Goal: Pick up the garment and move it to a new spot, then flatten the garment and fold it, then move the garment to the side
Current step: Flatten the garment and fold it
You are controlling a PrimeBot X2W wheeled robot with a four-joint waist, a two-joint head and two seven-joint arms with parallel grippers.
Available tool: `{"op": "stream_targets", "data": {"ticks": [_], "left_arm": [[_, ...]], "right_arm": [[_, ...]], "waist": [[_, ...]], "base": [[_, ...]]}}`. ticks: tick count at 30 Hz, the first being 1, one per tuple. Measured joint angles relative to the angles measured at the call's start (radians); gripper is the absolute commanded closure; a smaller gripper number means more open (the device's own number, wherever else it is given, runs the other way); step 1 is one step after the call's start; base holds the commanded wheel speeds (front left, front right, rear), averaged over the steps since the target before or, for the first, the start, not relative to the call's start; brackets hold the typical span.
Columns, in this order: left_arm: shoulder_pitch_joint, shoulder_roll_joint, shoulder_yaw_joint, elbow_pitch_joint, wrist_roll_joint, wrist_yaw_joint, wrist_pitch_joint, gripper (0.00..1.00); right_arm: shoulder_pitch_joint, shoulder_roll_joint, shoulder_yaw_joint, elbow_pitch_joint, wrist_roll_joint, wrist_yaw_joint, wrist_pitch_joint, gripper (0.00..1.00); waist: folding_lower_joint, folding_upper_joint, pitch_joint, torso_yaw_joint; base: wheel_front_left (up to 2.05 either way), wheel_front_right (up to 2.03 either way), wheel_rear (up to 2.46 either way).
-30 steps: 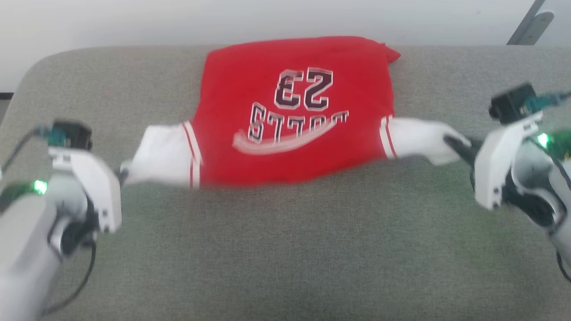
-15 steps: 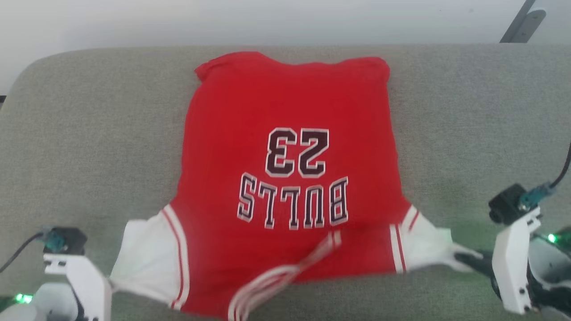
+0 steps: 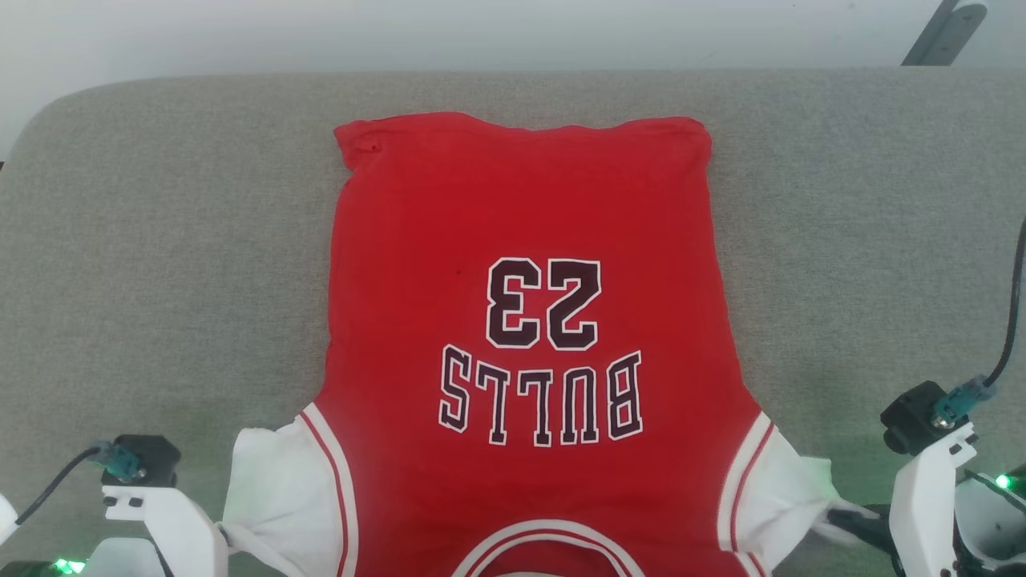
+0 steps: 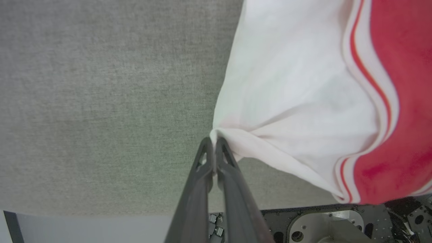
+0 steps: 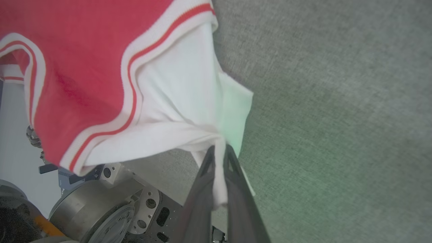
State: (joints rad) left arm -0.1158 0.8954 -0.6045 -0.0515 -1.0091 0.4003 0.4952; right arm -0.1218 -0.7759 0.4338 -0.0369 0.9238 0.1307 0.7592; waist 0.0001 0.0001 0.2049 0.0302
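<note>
We have our left pincer (image 4: 213, 141) clamped on one white side corner of the garment (image 3: 521, 208) and our right pincer (image 5: 219, 150) pinching the other, the red jersey lying spread across the grey bench (image 3: 160, 240), numerals up, its near edge held just past the bench's front edge.

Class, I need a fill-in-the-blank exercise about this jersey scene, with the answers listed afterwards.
1. The jersey spread over the grey surface is mostly ____ in colour.
2. The number printed on it is ____.
3. The word printed next to that number is ____.
4. The left hand and the right hand are each shut on a ____ side panel of it.

Missing words: red; 23; BULLS; white.
</note>
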Motion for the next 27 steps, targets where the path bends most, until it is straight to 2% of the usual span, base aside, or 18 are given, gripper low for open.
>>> {"op": "stream_targets", "data": {"ticks": [3,9,15,17,20,27], "left_arm": [[-0.008,-0.014,-0.005,-0.007,0.007,0.0,-0.006,1.0],[-0.028,-0.041,-0.017,-0.018,0.022,0.0,-0.015,1.0],[-0.054,-0.064,-0.027,-0.025,0.03,-0.005,-0.018,1.0],[-0.072,-0.077,-0.031,-0.026,0.035,-0.009,-0.018,1.0],[-0.089,-0.088,-0.04,-0.025,0.041,-0.012,-0.017,1.0],[-0.171,-0.132,-0.066,-0.008,0.072,-0.042,-0.004,1.0]], "right_arm": [[0.02,0.029,-0.042,-0.011,-0.028,0.0,0.028,0.0],[0.014,0.092,-0.193,-0.093,-0.097,0.0,0.032,0.0],[-0.129,0.198,-0.324,-0.115,-0.251,0.0,-0.036,0.0],[-0.206,0.248,-0.349,-0.079,-0.291,0.0,-0.067,0.0],[-0.283,0.269,-0.343,-0.031,-0.331,0.0,-0.088,0.0],[-0.564,0.316,-0.303,0.266,-0.396,0.0,-0.117,0.0]], "waist": [[0.0,0.0,-0.001,0.004],[0.0,0.0,-0.002,0.013],[0.0,0.0,0.019,0.027],[0.0,0.0,0.031,0.035],[0.0,0.0,0.043,0.046],[0.0,0.0,0.092,0.097]], "base": [[0.0,0.0,0.0],[0.0,0.0,0.0],[0.0,0.0,0.0],[0.0,0.0,0.0],[0.0,0.0,0.0],[0.0,0.0,0.0]]}}
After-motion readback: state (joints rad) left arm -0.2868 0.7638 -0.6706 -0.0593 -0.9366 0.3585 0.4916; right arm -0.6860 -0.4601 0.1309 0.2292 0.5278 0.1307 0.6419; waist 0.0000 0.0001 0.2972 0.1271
